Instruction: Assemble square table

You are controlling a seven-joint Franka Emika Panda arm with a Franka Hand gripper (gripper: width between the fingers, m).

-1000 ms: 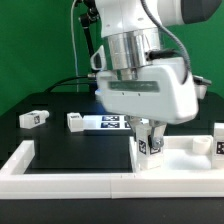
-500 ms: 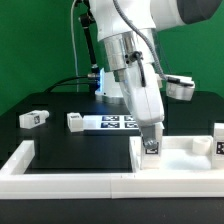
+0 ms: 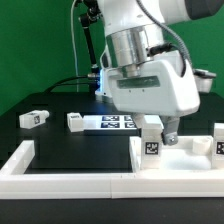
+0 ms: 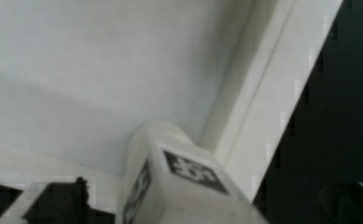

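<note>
My claw: my claw (image 3: 160, 136) hangs low at the slab's corner, jaws spread wide and clamped on nothing.
My finger: in the wrist view one dark finger (image 4: 62, 198) shows just beside the standing leg, with a thin gap between the two.
Table top: the white plastic square slab (image 3: 190, 157) lies flat on the black worktop (image 3: 80, 148), at about 4 o'clock in the exterior view, close against the wall.
Standing leg: a short white plastic leg block with a black-and-white tag (image 3: 150, 141) stands upright on the slab's 9 o'clock corner, its tag facing the exterior camera. In the wrist view the same leg block (image 4: 174, 168) rises by the slab's edge.
Loose legs: an outer white leg block (image 3: 33, 118) and an inner white leg block (image 3: 75, 121) lie on the worktop toward 9 o'clock, well apart from the slab. An edge leg block (image 3: 219, 143) sits at 3 o'clock, cut off by the frame.
Marker board: the marker board (image 3: 112, 123) lies flat just beside the inner white leg block, near the centre.
Border wall: the long low white border wall (image 3: 70, 181) runs along 6 o'clock and turns a corner at 8 o'clock.
</note>
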